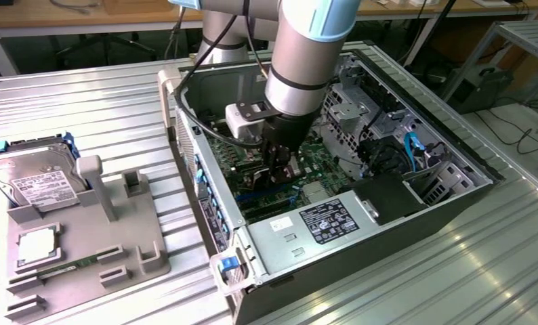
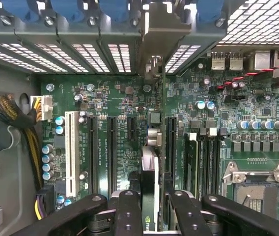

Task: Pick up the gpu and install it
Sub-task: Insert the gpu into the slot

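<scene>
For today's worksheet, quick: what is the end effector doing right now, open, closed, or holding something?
End effector: closed on the gpu, holding it edge-on above the motherboard inside the computer case.

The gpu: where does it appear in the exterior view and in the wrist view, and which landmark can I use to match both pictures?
Exterior view: the gpu is inside the open computer case, under the gripper, above the motherboard.
Wrist view: the gpu is seen edge-on between the gripper fingers, its silver bracket reaching the rear slots.
Shared landmark: the green motherboard.
</scene>
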Robot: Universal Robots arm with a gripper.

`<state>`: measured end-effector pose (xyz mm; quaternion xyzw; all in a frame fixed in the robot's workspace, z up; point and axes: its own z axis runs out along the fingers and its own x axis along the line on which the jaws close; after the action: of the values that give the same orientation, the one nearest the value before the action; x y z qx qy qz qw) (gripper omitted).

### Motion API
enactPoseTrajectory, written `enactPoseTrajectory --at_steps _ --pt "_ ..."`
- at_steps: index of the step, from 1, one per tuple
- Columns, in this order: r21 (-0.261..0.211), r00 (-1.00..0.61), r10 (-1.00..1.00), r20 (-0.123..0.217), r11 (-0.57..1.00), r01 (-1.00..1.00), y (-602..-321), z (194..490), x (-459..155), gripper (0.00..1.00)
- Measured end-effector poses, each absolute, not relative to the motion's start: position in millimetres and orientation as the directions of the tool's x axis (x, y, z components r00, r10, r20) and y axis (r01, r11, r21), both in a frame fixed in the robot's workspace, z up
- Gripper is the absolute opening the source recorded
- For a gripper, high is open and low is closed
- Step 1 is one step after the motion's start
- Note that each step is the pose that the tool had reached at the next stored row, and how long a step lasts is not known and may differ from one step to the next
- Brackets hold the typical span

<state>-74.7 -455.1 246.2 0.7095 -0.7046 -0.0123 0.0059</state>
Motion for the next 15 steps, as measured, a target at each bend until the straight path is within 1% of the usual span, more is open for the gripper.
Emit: enactPoseTrajectory --at_steps 15 --pt "0.033 0.007 -1.000 -0.010 -0.008 -0.999 -455 235 -76 0.27"
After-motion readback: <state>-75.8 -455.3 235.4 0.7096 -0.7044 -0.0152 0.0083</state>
